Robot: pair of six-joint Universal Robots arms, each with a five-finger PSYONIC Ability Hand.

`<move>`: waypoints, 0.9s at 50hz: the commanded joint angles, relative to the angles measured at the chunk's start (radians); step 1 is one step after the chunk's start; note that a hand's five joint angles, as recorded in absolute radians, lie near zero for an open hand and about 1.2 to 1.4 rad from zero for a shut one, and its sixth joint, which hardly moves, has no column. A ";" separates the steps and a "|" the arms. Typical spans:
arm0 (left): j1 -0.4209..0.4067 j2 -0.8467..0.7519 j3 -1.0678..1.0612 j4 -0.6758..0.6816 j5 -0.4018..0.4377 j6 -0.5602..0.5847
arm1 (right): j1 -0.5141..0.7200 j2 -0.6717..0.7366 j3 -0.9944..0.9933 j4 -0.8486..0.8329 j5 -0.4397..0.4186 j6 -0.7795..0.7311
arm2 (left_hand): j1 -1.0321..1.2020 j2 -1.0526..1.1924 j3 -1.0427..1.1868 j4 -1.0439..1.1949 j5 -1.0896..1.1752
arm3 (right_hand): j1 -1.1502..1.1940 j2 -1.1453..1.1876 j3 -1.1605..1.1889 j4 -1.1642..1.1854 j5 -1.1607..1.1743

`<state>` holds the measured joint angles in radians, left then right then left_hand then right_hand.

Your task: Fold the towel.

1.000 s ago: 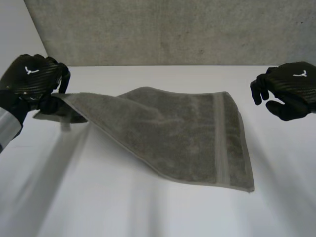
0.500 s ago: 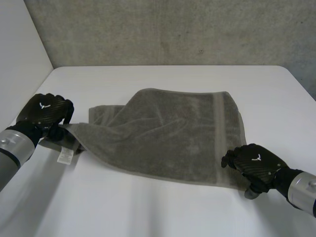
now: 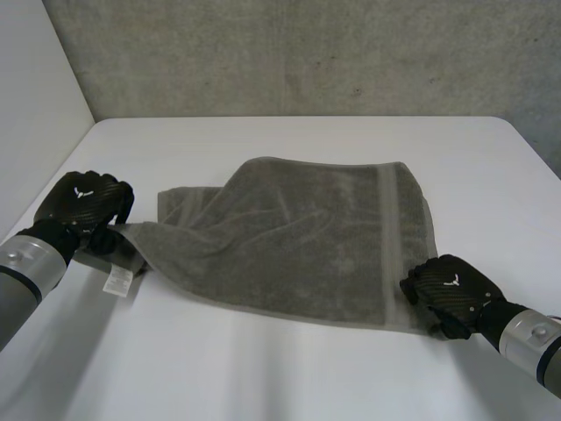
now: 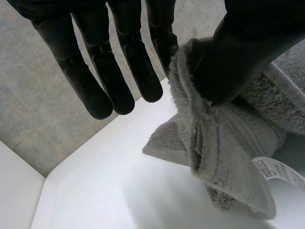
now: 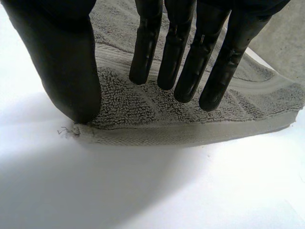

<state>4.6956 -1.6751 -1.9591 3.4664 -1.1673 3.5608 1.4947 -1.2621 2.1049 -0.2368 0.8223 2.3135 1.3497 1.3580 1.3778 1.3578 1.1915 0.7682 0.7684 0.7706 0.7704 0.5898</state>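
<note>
Overhead, head view, towel: one grey towel [image 3: 298,237] lies on the white table [image 3: 263,368]. Its left part is doubled over and rumpled, so the fold looks begun but not squared.
Head view, hands: two. The left hand [image 3: 83,203] is at the towel's left corner and the right hand [image 3: 449,288] at its near right corner, probably placed at opposite ends to draw the cloth taut.
Head view, care label: one care label [image 3: 117,281], hanging from the towel below the left hand.
Left wrist view, grasp: the thumb [image 4: 248,52] nips the bunched corner against the nearest finger. The other fingers [image 4: 95,71] are straight and spread, clear of the cloth.
Right wrist view, contact: straight fingers [image 5: 186,52], slightly spread, reach over the towel. The thumb tip sits on the corner and nothing hooks under the hem, so this hand pins rather than grasps.
</note>
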 commanded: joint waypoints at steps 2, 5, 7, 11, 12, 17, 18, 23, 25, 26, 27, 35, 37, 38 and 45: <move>0.000 0.000 -0.001 -0.001 0.000 0.000 | 0.006 0.027 0.000 -0.010 0.001 0.000 | 0.047 0.038 0.018 0.038 0.030 | 0.010 0.010 0.007 0.008 0.014; 0.000 0.000 -0.001 0.000 0.000 0.000 | 0.006 0.029 0.000 -0.010 0.001 0.000 | 0.047 0.038 0.018 0.038 0.030 | 0.007 0.007 0.004 0.005 0.011; 0.000 0.000 -0.001 -0.001 0.000 0.000 | 0.006 0.030 -0.002 -0.010 0.001 0.000 | 0.047 0.038 0.018 0.038 0.030 | 0.001 0.001 -0.002 -0.001 0.005; 0.001 -0.002 -0.001 0.000 0.000 0.000 | 0.006 0.033 -0.005 -0.012 0.001 0.000 | 0.047 0.038 0.018 0.038 0.030 | 0.024 0.024 0.022 0.022 0.028; 0.001 -0.002 -0.001 0.000 0.000 0.000 | 0.006 0.036 -0.008 -0.012 0.001 0.000 | 0.047 0.038 0.018 0.038 0.030 | 0.143 0.143 0.141 0.141 0.147; 0.000 -0.002 -0.001 -0.001 0.000 0.000 | 0.006 0.041 -0.020 -0.010 0.003 0.006 | 0.047 0.038 0.018 0.038 0.030 | 0.628 0.628 0.626 0.626 0.632; 0.000 0.000 -0.001 0.000 0.000 -0.002 | 0.006 0.039 -0.023 -0.009 0.001 0.009 | 0.047 0.038 0.018 0.038 0.030 | 0.628 0.628 0.626 0.626 0.632; 0.000 -0.002 -0.001 0.000 -0.002 -0.002 | 0.004 0.027 -0.025 -0.009 -0.002 0.021 | 0.047 0.038 0.018 0.038 0.030 | 0.628 0.628 0.626 0.626 0.632; -0.002 0.000 -0.001 -0.001 -0.002 -0.003 | 0.004 0.021 -0.026 -0.009 -0.003 0.033 | 0.047 0.038 0.018 0.038 0.030 | 0.628 0.628 0.626 0.626 0.632; -0.002 0.000 -0.001 -0.001 -0.002 -0.003 | 0.003 0.012 -0.026 -0.009 -0.005 0.052 | 0.047 0.038 0.018 0.038 0.030 | 0.628 0.628 0.626 0.626 0.632; -0.002 0.000 -0.001 -0.001 -0.002 -0.003 | 0.003 0.012 -0.026 -0.009 -0.005 0.052 | 0.047 0.038 0.018 0.038 0.030 | 0.628 0.628 0.626 0.626 0.632; -0.006 0.008 -0.012 -0.015 -0.003 -0.002 | -0.010 -0.034 -0.060 0.014 0.003 0.116 | 0.047 0.038 0.018 0.038 0.030 | 0.628 0.628 0.626 0.626 0.632; -0.006 0.014 -0.015 -0.015 -0.002 0.000 | -0.043 -0.098 -0.104 0.095 0.003 0.154 | 0.047 0.038 0.018 0.038 0.030 | 0.628 0.628 0.626 0.626 0.632; -0.008 0.018 -0.020 -0.015 0.000 0.003 | -0.044 -0.099 -0.105 0.096 0.003 0.155 | 0.047 0.038 0.018 0.038 0.030 | 0.628 0.628 0.626 0.626 0.632; -0.006 0.077 -0.058 -0.058 0.001 0.015 | -0.158 -0.180 -0.264 0.515 -0.067 0.134 | 0.047 0.038 0.018 0.038 0.030 | 0.628 0.628 0.626 0.626 0.632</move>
<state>4.6885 -1.6443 -1.9862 3.4430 -1.1678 3.5666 1.4196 -1.3849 1.9663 -0.0457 0.8138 2.4799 1.3497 1.3580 1.3777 1.3578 1.1915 1.3056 1.3046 1.3345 1.3357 1.1566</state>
